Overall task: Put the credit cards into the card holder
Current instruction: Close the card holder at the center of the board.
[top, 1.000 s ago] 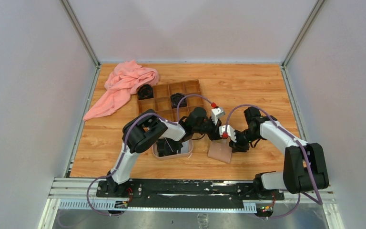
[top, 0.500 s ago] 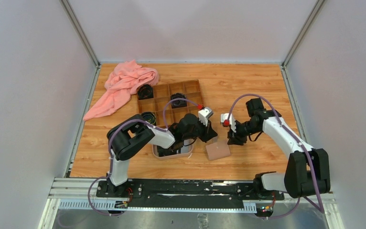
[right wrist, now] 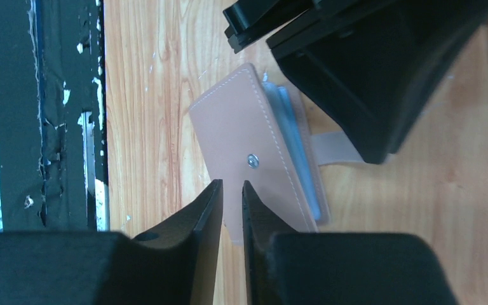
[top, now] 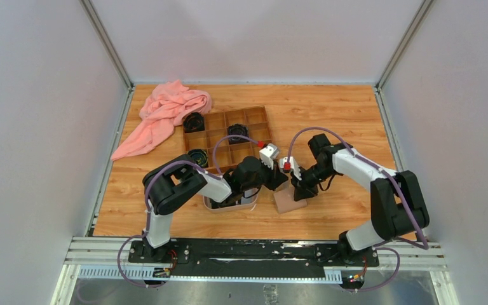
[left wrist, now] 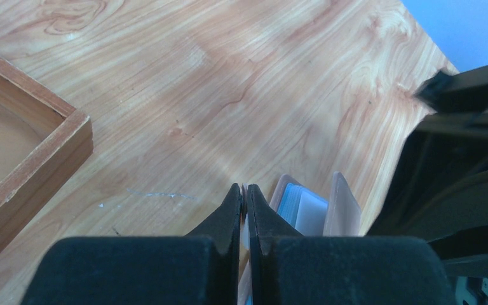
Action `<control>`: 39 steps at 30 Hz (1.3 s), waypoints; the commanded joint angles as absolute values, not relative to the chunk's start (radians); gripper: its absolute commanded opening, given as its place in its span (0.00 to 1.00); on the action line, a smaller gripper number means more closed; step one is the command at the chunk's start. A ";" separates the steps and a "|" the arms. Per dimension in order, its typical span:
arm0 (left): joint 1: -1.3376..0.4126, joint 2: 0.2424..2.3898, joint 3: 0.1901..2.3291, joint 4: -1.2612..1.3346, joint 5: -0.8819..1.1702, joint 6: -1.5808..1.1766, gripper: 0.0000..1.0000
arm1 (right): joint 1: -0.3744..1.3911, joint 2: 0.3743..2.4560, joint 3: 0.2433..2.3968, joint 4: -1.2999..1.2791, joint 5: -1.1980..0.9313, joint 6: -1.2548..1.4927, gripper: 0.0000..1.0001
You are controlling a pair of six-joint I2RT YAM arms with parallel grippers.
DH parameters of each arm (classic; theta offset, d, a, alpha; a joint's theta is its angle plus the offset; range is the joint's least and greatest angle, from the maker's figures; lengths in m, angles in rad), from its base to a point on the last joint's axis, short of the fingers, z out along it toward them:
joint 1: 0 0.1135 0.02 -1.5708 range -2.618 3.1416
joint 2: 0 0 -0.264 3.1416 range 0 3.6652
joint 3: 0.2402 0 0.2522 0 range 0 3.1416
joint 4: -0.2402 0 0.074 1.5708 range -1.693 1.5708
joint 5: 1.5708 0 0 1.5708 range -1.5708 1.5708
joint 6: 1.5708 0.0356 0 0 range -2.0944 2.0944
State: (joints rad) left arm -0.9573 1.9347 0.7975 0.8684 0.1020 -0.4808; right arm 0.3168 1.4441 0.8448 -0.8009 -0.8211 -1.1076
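The tan-pink card holder (top: pixel 287 202) stands partly opened on the table, near the front middle. Its snap-button cover (right wrist: pixel 248 140) faces the right wrist camera. Pale blue pockets with a light grey card (left wrist: pixel 310 215) show inside. My left gripper (left wrist: pixel 244 190) is shut on a thin pinkish flap of the card holder, on its left side (top: pixel 280 184). My right gripper (right wrist: pixel 232 185) hovers at the cover's near corner with a narrow gap between its jaws, and the tan cover shows through that gap. Other credit cards are mostly hidden under the left arm.
An oval tray (top: pixel 229 208) lies just left of the holder, under the left arm. Behind it is a wooden compartment box (top: pixel 254 117) with black coiled items (top: pixel 236 132), and its corner (left wrist: pixel 38 159) is near the left gripper. A pink cloth (top: pixel 165 111) lies at the back left.
My right gripper has swung left to the card holder and its jaws have narrowed. The left arm drew back left, taking the holder a little leftward with it.
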 commanded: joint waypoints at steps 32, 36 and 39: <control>-0.975 1.914 0.694 0.993 0.329 -0.640 0.00 | 0.343 1.639 0.920 -0.761 -0.561 -0.892 0.12; -0.981 1.911 0.698 0.953 0.314 -0.628 0.00 | 0.351 1.669 0.948 -0.776 -0.553 -0.862 0.12; -0.984 1.911 0.699 0.927 0.304 -0.622 0.00 | 0.354 1.687 0.957 -0.783 -0.545 -0.855 0.11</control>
